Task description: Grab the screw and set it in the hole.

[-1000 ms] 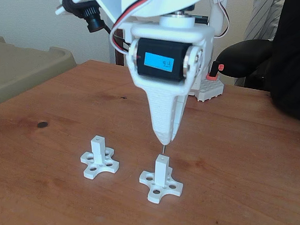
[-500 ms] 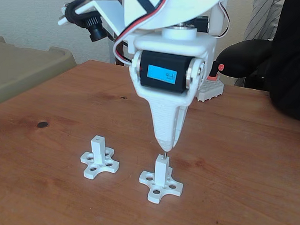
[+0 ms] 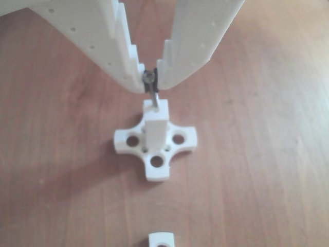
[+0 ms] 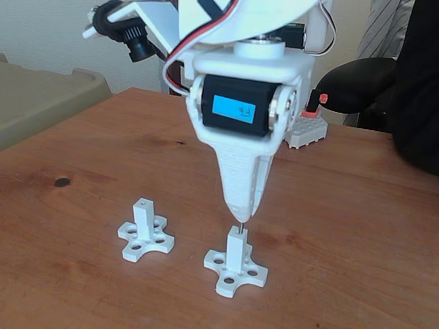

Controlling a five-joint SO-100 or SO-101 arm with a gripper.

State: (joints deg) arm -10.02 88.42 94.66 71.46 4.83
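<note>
Pinching the screw [image 3: 150, 88] by its head between narrow fingertips, the end effector [image 4: 240, 215] hangs directly above a white post [image 4: 235, 247] on the wooden table [image 4: 347, 236]. The screw's long axis runs near vertical, tip down, meeting the hole [image 3: 154, 109] in the post's top face. Insertion looks under way; next comes a straight descent, then release. A second post [image 4: 143, 218] stands to the left in the fixed view.
</note>
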